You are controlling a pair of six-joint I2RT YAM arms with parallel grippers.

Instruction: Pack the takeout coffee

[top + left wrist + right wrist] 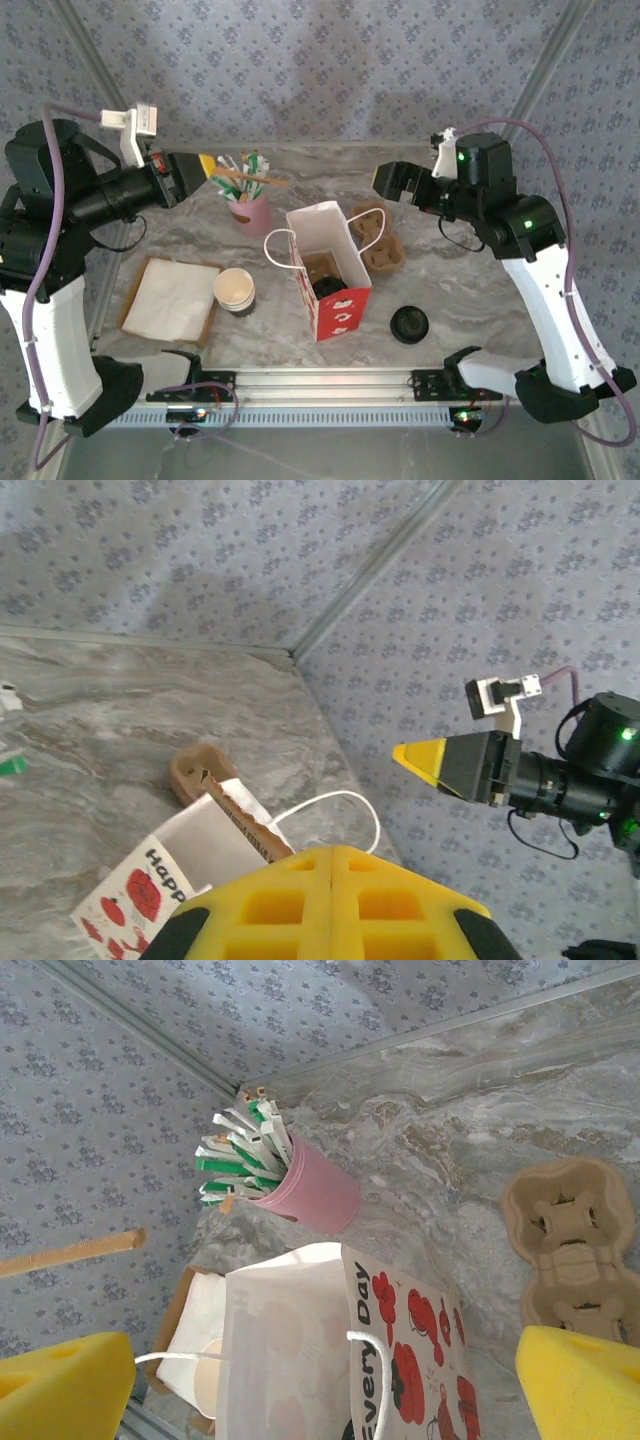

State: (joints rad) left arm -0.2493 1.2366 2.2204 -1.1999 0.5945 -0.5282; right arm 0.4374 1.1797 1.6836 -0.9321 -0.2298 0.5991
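My left gripper (205, 166) was clenched on a wooden stirrer (262, 181) above the pink cup (251, 213). My right gripper (383, 180) hung released, and the paper bag (340, 305) stood open just beside the cup carrier (377, 238).

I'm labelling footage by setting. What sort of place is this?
Probably a lab robot cell dressed as a café counter: a marble-look table walled by wallpapered panels on an aluminium frame, with a pink cup of stirrers, a cardboard cup carrier and a printed paper bag.
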